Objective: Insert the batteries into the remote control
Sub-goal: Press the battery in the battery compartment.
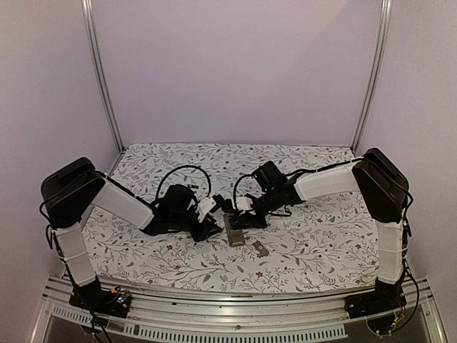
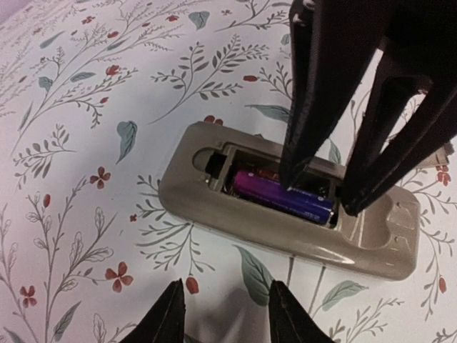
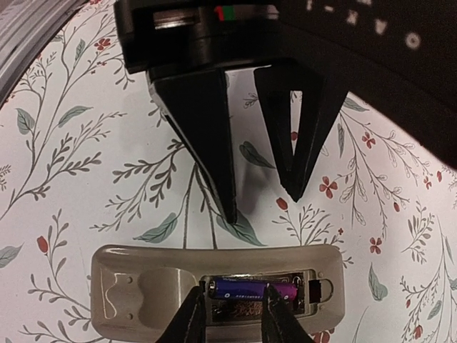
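Black fingers (image 2: 314, 107) of your right gripper (image 2: 319, 196) hide part of the slim tan-grey remote control's (image 2: 214, 207) recess; overhead it's indistinct.

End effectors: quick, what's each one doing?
Left end effector: open, empty.
Right end effector: open, tips at purple cylindrical battery in tan-grey plastic remote.

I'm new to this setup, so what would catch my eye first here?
A purple battery sits in the open recess of a tan remote lying face down on the flowered cloth. The right gripper dips its fingers into that recess beside it, while the left gripper hangs open off the remote's edge.
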You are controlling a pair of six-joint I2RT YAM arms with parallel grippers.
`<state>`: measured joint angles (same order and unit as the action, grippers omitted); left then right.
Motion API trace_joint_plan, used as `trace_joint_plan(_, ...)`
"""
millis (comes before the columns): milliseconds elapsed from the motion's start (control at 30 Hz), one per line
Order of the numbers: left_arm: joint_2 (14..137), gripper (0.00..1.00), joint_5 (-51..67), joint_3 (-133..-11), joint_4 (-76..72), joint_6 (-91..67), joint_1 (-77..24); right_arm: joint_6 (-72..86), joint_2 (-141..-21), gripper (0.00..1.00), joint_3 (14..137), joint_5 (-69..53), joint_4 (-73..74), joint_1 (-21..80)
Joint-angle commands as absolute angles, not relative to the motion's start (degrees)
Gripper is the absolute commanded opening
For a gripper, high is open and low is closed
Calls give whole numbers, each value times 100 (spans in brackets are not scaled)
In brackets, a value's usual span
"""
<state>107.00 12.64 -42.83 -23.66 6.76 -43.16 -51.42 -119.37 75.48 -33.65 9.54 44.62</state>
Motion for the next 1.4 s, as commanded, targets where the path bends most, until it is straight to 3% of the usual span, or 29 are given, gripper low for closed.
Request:
trace_joint_plan(0,10735,40,1321,-4310,-2320,634,-4254,-4888,-11886,27,7681,-3425,1217,4490)
trace_joint_plan(200,10756,40,1356,-4323,-2329,629,-4259,-4661,-11948,31,7754,-3466,1118,4561)
trace_joint_plan(600,10739,40,1339,-4298,-2329,632,-4256,-4468,-12178,25,7828,-3161,1132,4553)
trace_joint_plan(800,10749,40,1354,-4289,-2354,628,-4245,-4515,-12064,31,7795,-3516,1189,4553)
trace_joint_plan(1200,10706,40,1310,-4271,-2355,628,-4228,-4454,-12001,30,7686,-3469,1087,4544)
trace_joint_plan(1367,10686,40,1325,-4254,-2364,631,-4199,-4384,-11943,34,7504,-3340,993,4545)
